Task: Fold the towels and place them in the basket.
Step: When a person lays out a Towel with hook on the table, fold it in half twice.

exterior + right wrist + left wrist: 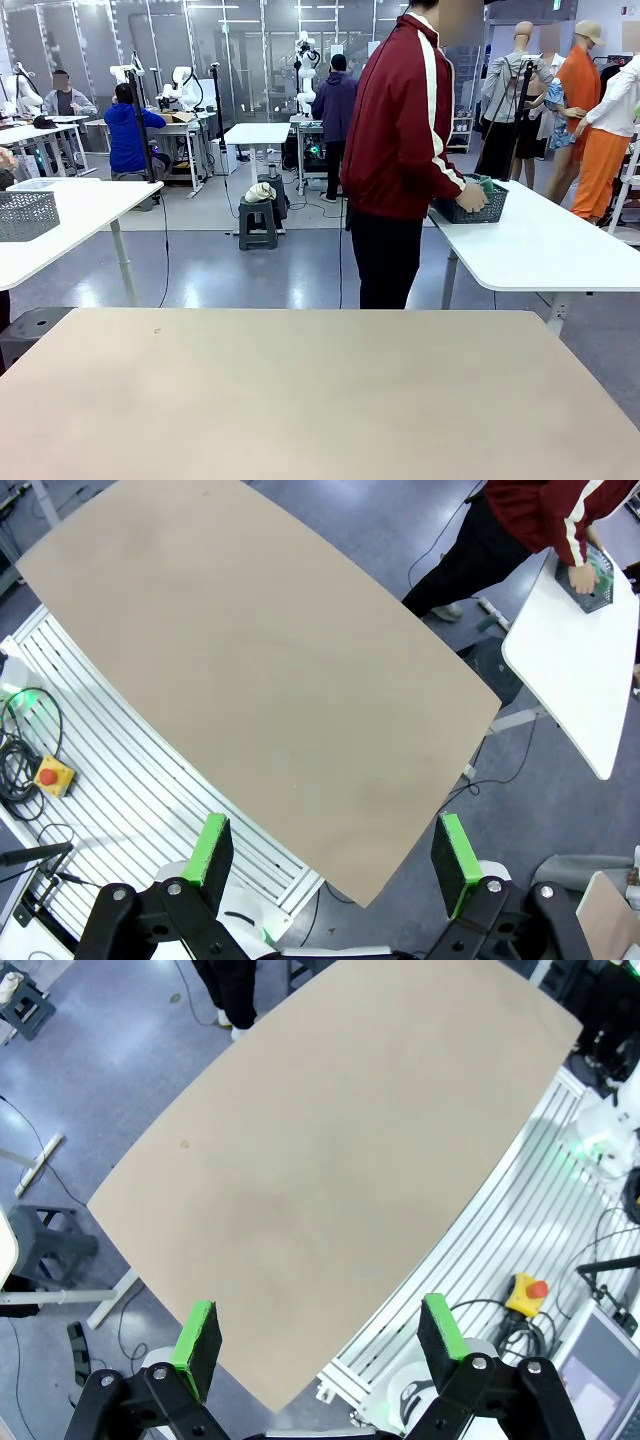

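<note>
Left gripper: jaws wide, nothing between the green pads, hanging over the near edge of the tan surface. Right gripper: same, jaws wide and holding nothing, above the tan surface's bottom edge in its wrist view. The basket sits right of centre in the front view, on the far-left corner of a white surface behind the tan one and well apart from both grippers. It is dark grey and rectangular, with perforated mesh sides that flare slightly toward the rim. A teal-green item pokes above the rim; too small to tell if it's a towel. A person in a dark red jacket with a white sleeve stripe stands just beside it, with one hand in the basket. In the right wrist view the basket shows at upper right.
</note>
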### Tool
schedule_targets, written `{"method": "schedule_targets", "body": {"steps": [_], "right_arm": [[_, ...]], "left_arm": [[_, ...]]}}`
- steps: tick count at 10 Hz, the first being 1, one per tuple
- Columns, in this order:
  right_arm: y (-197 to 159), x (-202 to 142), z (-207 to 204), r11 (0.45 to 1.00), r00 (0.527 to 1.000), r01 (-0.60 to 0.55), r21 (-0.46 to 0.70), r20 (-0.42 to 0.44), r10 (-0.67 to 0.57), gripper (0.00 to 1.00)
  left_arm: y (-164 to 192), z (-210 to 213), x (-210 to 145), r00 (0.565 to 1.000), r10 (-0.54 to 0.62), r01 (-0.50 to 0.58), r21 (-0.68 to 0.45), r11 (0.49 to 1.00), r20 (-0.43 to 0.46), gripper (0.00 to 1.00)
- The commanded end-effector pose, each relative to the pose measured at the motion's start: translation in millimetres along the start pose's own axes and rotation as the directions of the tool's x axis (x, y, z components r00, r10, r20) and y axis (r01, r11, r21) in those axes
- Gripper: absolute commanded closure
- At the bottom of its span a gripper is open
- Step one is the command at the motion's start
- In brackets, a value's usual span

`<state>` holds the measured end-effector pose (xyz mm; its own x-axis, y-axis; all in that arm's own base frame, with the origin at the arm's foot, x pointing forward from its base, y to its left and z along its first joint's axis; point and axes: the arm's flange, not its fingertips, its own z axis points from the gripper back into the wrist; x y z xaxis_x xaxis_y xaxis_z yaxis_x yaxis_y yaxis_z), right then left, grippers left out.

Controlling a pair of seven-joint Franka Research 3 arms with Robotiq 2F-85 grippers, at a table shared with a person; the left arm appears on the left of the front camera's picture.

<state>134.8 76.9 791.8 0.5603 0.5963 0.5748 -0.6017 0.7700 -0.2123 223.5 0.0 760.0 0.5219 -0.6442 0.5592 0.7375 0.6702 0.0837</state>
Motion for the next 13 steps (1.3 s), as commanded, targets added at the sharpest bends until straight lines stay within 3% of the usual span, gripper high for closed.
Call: {"method": "schedule_targets", "body": {"steps": [1, 5, 13], "right_arm": [[0.7, -1.6, 1.2, 1.000, 1.000, -0.001, -0.003, 0.005, 0.001, 0.00], [0.7, -1.6, 1.2, 1.000, 1.000, -0.001, -0.003, 0.005, 0.001, 0.00], [0.7, -1.6, 1.2, 1.000, 1.000, -0.001, -0.003, 0.005, 0.001, 0.00]], "left_arm": [[-0.1, 6.5, 2.8, 0.999, 0.007, -0.006, -0.008, 1.000, 0.038, 0.00], [2.6, 19.0, 1.1, 0.995, 0.015, -0.014, -0.011, 1.000, 0.101, 0.00], [2.0, 21.2, -0.1, 0.997, 0.014, -0.014, 0.001, 1.000, 0.081, 0.00]]}}
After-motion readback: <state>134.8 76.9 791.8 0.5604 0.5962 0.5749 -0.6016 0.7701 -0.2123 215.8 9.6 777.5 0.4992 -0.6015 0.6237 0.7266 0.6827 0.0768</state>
